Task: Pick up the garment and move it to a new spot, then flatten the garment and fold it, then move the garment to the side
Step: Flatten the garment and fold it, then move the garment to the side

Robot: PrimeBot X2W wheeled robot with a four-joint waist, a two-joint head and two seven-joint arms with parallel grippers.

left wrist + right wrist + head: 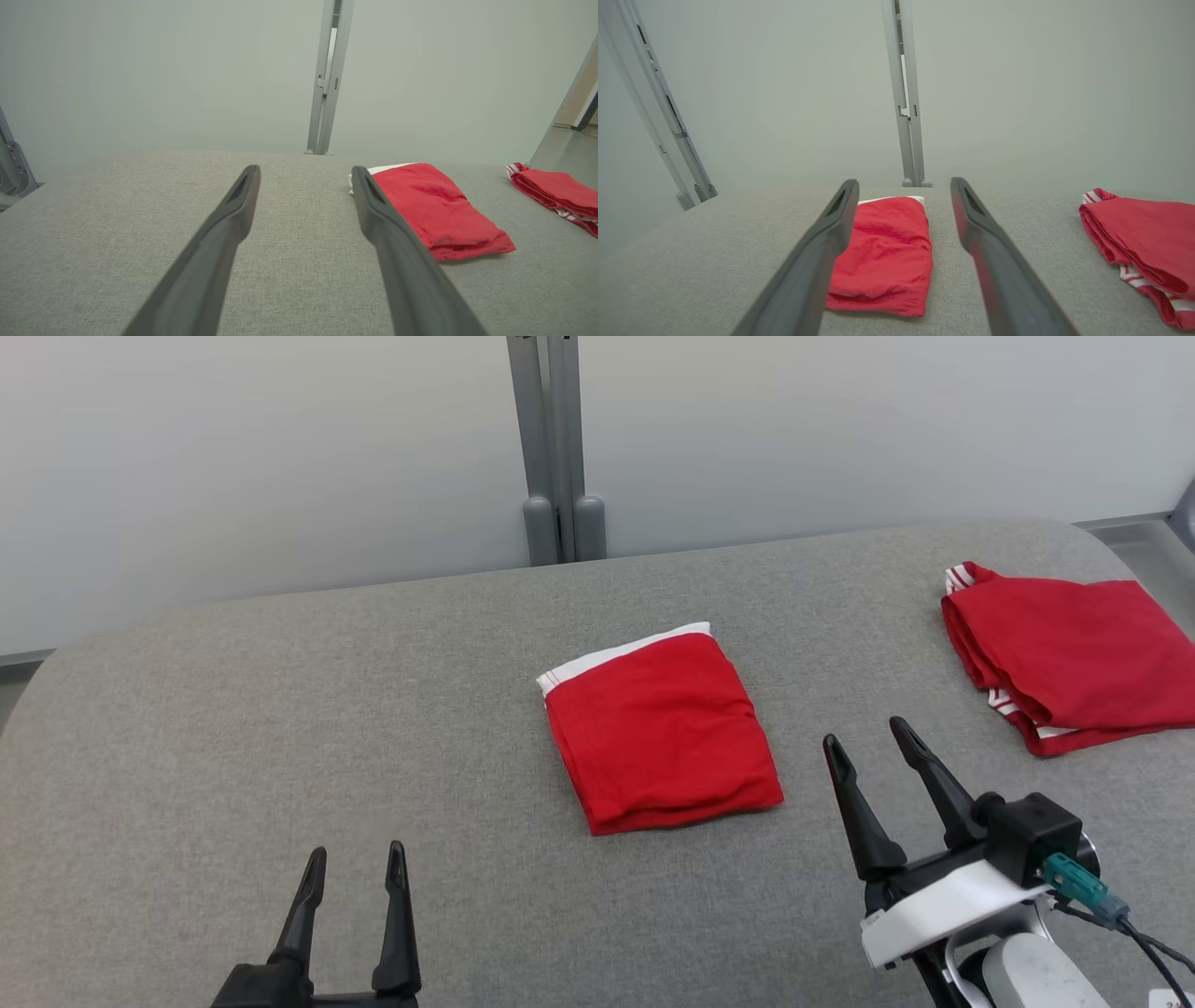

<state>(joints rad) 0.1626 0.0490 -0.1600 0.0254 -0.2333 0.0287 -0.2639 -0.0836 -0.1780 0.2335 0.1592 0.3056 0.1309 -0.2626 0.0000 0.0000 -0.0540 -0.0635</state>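
L & R jaws apart, empty; folded red garment [661, 728] flat on table [280, 709]

I see the red garment [663, 733] folded into a compact rectangle, lying flat, with a white band along its far edge. A second red garment [1074, 653] lies well apart to its right, loosely folded, striped trim showing.

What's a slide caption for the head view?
Folded red garment centred on grey table, second red garment at right; left gripper and right gripper open, empty.
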